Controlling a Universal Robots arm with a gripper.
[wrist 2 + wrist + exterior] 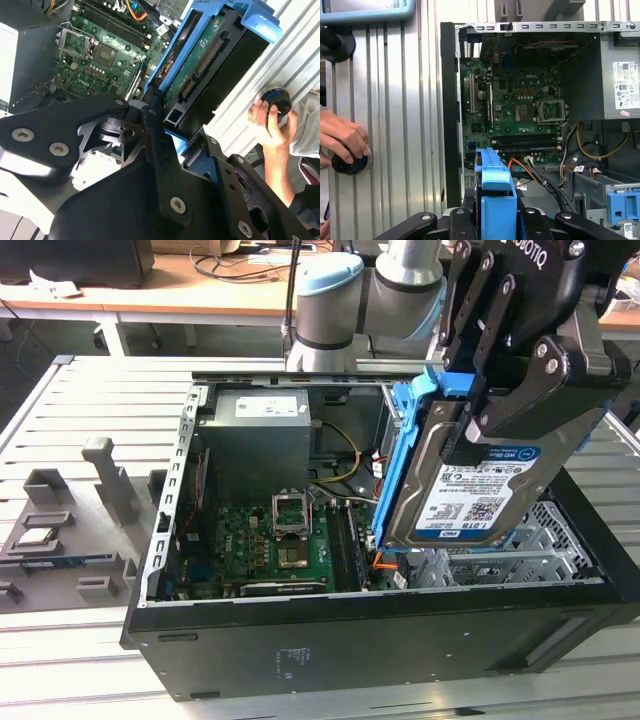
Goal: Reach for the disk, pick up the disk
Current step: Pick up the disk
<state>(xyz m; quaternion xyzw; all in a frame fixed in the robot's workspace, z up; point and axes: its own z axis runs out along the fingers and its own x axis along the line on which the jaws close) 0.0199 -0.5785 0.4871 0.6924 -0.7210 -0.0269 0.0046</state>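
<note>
While it hangs clear above the open computer case (380,640), the disk (470,495) is tilted steeply, its white-and-blue label facing the exterior view and its blue rail frame (400,460) running along the upper and side edges. It sits over the drive-bay end of the case, toward the exterior view's right, touching nothing below it. The gripper (510,390) is clamped on the disk from above, black fingers (545,375) pressed against the labelled face; in the second wrist view the same disk (210,60) shows its connector edge between the black linkages, and in the first wrist view its blue frame (495,200) rises between the finger bases.

Beneath, the case lies on its side with the green motherboard (270,540) exposed, an empty processor socket (293,510) near its middle and the grey power supply (255,435) at the far end. Orange and yellow cables (530,167) trail by the bay. The case rests on a slatted aluminium surface (70,660), where grey fixture blocks (105,480) stand toward the exterior view's left. A person's hand (342,137) rests on what may be a black knob (350,162) at the surface's edge.
</note>
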